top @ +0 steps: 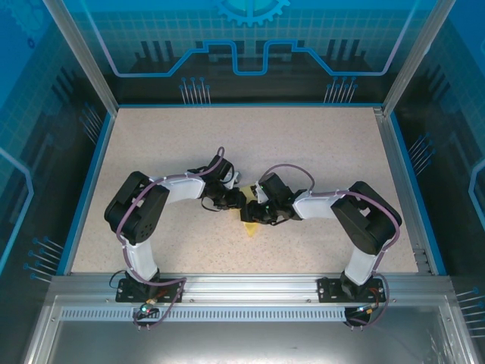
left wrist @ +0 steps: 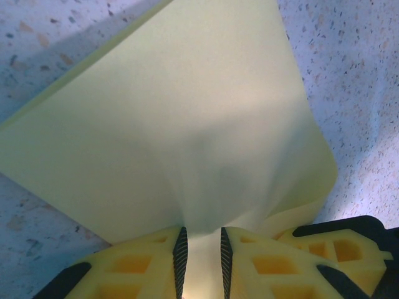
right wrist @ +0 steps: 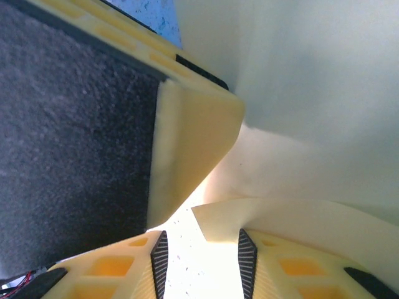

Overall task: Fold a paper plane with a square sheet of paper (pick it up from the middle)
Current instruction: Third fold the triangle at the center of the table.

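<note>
One speckled table (top: 167, 144), and we've got two arms on it, left arm (top: 140, 212) and right arm (top: 371, 216), meeting mid-table. One square sheet of paper (left wrist: 187, 112), yellow and bowed, sits right between them. Two grippers: our left gripper (left wrist: 201, 237) stands part open at the sheet's edge, while our right gripper (right wrist: 201, 243) stands parted, a paper flap loose between its pads.

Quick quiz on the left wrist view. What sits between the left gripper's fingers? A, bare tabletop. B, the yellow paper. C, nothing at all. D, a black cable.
B: the yellow paper narrows and puckers into the gap where the left gripper's fingers stand parted around it, with the speckled table showing around the sheet.
</note>
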Action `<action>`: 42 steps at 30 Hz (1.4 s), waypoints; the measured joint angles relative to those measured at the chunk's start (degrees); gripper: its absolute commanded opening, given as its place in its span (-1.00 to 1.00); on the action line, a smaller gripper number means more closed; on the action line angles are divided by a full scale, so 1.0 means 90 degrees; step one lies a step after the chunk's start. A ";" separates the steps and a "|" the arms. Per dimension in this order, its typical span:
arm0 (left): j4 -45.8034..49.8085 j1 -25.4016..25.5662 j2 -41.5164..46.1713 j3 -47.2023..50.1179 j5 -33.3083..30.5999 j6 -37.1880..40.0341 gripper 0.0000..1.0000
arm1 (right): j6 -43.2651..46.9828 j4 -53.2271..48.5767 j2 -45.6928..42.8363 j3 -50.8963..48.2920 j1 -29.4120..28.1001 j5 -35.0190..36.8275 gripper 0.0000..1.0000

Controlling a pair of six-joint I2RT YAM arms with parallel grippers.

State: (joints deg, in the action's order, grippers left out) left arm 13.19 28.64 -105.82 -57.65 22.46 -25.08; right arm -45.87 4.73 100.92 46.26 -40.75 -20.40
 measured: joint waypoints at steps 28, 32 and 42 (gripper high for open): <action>0.0141 -0.0165 0.0707 0.0036 0.0374 -0.0102 -0.51 | 0.0148 0.0097 -0.0002 -0.0175 -0.0010 0.0197 -0.94; 0.0102 -0.0163 0.0714 0.0214 0.0503 -0.0228 -0.58 | 0.0168 0.0095 -0.0002 -0.0177 -0.0010 0.0197 -1.00; -0.0090 0.0092 0.0741 0.0590 0.0636 -0.0437 -0.71 | 0.0194 0.0102 -0.0002 -0.0185 -0.0010 0.0197 -1.00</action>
State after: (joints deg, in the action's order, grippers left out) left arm 12.38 29.47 -99.15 -52.34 28.18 -29.02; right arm -44.12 5.65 100.90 44.60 -40.84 -18.63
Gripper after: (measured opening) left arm 0.147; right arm 0.044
